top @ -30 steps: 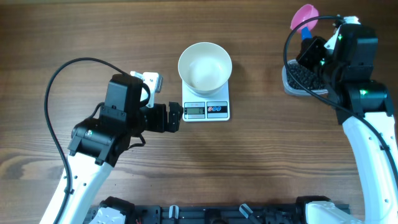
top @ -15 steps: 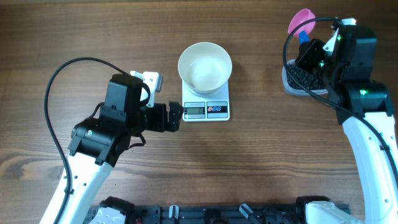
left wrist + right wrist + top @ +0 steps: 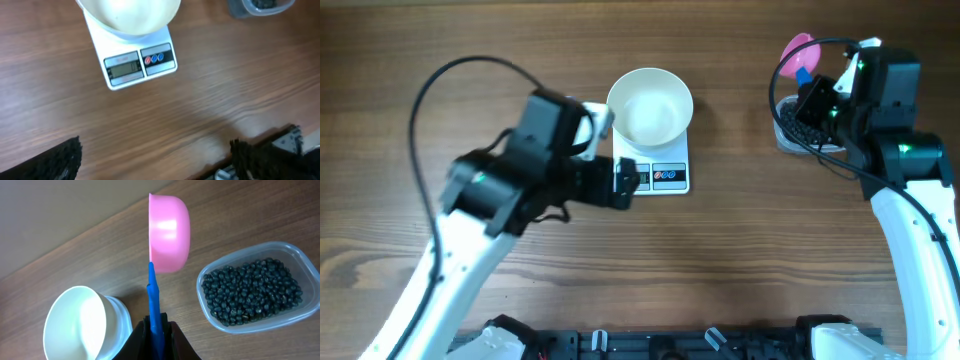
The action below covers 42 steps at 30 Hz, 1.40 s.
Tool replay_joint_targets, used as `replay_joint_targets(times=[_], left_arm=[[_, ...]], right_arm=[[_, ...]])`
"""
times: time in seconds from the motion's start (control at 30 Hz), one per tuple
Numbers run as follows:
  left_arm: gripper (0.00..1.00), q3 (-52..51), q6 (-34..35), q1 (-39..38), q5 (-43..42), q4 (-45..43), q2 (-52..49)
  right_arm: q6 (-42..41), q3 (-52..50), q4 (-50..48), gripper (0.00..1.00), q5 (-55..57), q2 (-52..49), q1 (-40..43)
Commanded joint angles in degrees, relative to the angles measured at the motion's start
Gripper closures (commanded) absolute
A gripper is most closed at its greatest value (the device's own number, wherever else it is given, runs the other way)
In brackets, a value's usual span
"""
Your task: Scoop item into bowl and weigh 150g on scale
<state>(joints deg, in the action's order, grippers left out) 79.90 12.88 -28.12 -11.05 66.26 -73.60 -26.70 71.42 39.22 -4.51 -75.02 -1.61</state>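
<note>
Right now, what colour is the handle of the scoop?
The scoop handle is blue, clearest in the right wrist view.

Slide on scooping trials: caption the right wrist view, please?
Right gripper clamps the blue handle of the pink scoop, white bowl to one side, tub of black beans to the other.
</note>
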Motion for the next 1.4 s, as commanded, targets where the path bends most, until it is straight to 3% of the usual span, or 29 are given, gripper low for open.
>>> replay_joint_targets(times=[0.0,0.33,0.53,0.7,0.97,1.07,1.37], left_arm=[[0.0,1.0,3.0,-2.8,4.2,-4.5,-4.2],[0.0,1.0,2.1,-3.1,17.0,-14.0,-9.4],[0.0,0.9,0.9,-3.2,14.9,-14.8,-13.2],[0.0,0.9,-0.9,-3.2,7.6,-15.2,-13.5],[0.0,0.9,-0.3,-3.2,8.1,-13.6,-13.0],[0.0,0.9,4.5,-3.2,13.9,-11.4,-11.3],[0.0,0.9,2.1,-5.0,12.0,-11.8,-10.4]], right_arm=[[1.2,0.5,1.5,0.96,-0.7,-0.6,-0.1],[2.7,0.5,-0.5,0.96,-0.7,-0.6,-0.1],[2.5,0.5,-1.3,0.96,-0.7,-0.6,-0.1],[2.7,0.5,-2.2,0.95,-0.6,-0.6,-0.1],[2.9,0.5,-1.0,0.96,-0.6,-0.6,-0.1],[4.2,0.5,-0.3,0.96,-0.6,-0.6,-0.1],[4.2,0.5,-0.4,0.96,-0.4,-0.6,0.0]])
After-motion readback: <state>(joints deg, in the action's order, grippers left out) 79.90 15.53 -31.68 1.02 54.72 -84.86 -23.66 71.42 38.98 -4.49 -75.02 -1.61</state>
